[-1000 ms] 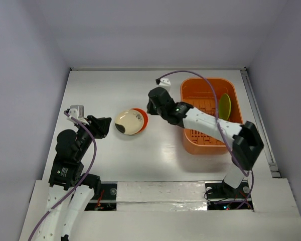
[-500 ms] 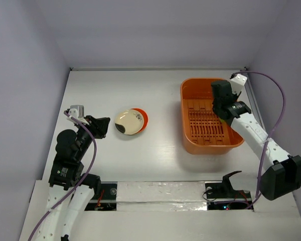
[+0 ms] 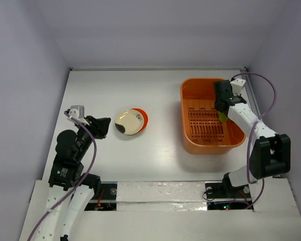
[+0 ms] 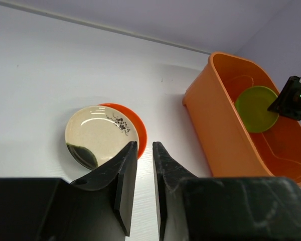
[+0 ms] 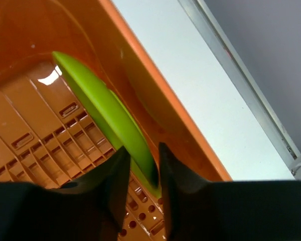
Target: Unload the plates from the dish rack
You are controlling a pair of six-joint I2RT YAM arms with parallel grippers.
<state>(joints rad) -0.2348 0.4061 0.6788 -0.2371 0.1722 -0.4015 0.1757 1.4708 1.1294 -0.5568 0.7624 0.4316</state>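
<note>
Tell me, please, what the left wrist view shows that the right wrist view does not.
Only the left wrist view: the cream plate lying on the red plate on the table, and the left gripper, its fingers a narrow gap apart with nothing between them. Only the right wrist view: the grip itself, with the right gripper closed on the rim of the green plate, and the slotted floor of the rack. Both: the green plate leaning against the orange rack's wall, with the right gripper at it.

Two arms at the table, one tucked in, one reaching out
The left arm (image 3: 65,158) sat folded low, its left gripper (image 4: 144,146) nearly closed and empty; the right arm (image 3: 252,128) stretched forward, its right gripper (image 5: 140,153) pinched on the lime green plate (image 5: 103,103)
</note>
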